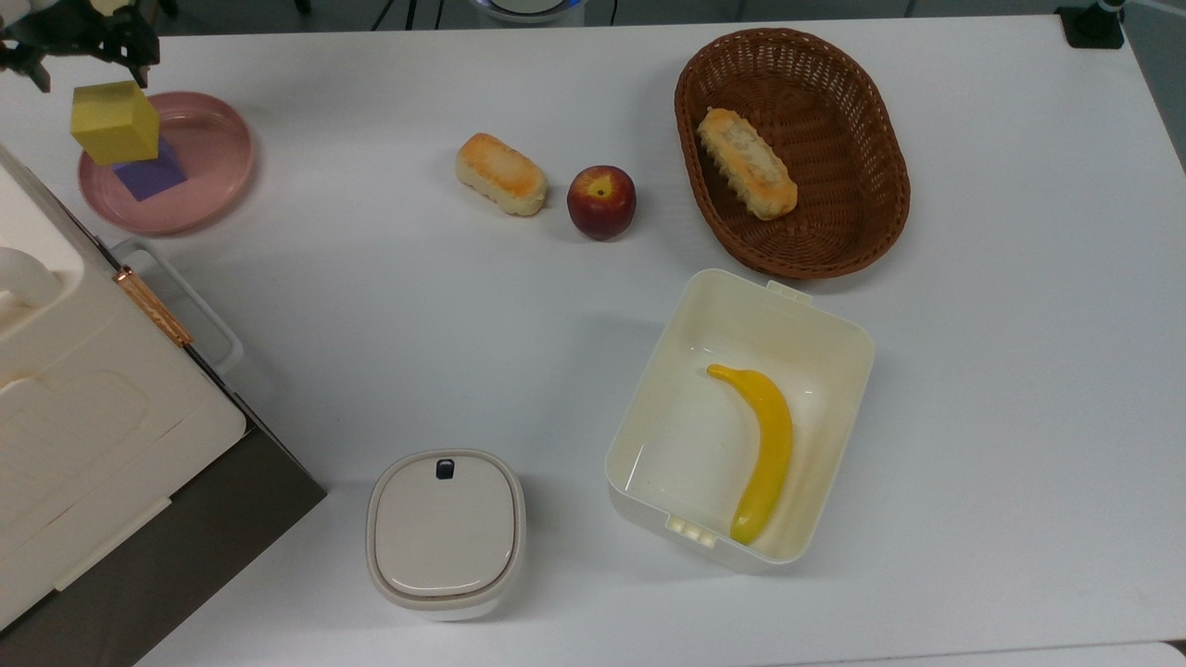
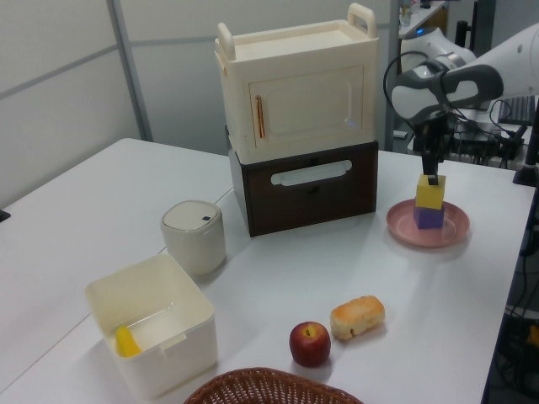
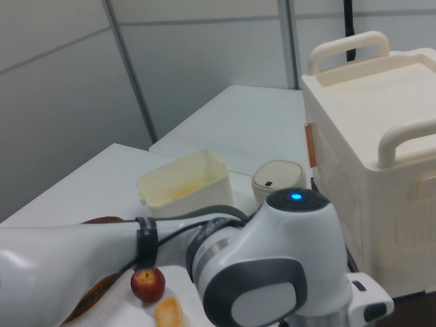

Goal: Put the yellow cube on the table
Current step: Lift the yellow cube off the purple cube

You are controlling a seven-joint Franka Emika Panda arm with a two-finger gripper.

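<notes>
The yellow cube [image 1: 113,120] sits on top of a purple cube [image 1: 151,176] in the round pink plate [image 1: 218,167] at the top view's upper left. In the left view the yellow cube [image 2: 430,193] stands at the right, stacked over the plate [image 2: 453,227]. My gripper [image 1: 93,76] hovers just above and behind the cube, open, with a finger on either side and nothing held. From the left view, the gripper [image 2: 432,172] hangs straight over the cube's top. The white table [image 1: 371,278] spreads under everything.
A bread roll [image 1: 500,174] and an apple [image 1: 601,201] lie mid-table. A wicker basket [image 1: 889,185] holds another roll. A white box [image 1: 639,408] contains a banana [image 1: 764,454]. A lidded canister [image 1: 445,533] stands near the box, and a cream cabinet [image 1: 83,417] near the plate.
</notes>
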